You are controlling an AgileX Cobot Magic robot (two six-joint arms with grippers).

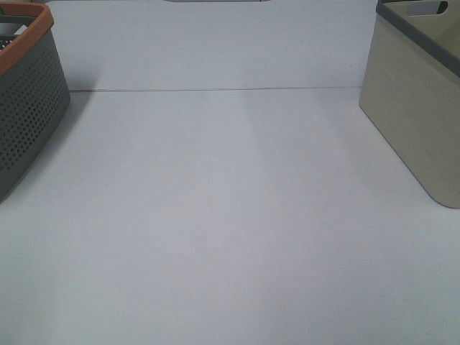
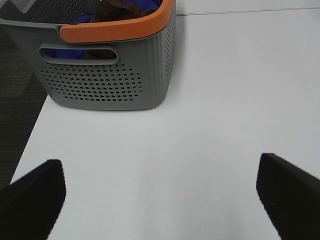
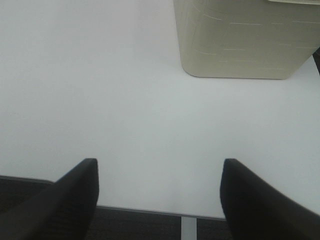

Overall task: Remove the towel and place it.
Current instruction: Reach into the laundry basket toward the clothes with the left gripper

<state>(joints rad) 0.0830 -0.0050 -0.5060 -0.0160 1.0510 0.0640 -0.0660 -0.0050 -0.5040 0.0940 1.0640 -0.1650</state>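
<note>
Closest to you are the jaws: the left gripper (image 2: 160,200) is spread wide with nothing between them, and the right gripper (image 3: 162,200) is only part open but just as empty. Both hang over bare white tabletop (image 1: 230,230).

Further out on the left is the grey perforated basket (image 2: 105,85) with the orange rim. The towel (image 2: 119,8) is inside it, a dark reddish-brown bit showing next to some blue cloth (image 2: 82,20). The beige basket (image 3: 245,40) sits on the right, well apart from the grey one.

So I'd say you're right at the start, nothing grabbed yet. The next move is probably the left arm's: go forward, get above the rim, and drop onto the brown fabric without snagging the blue.

Heads up: most of the towel is cut off by the frame, the high camera shows neither arm, and you can't see into the beige basket at all.
</note>
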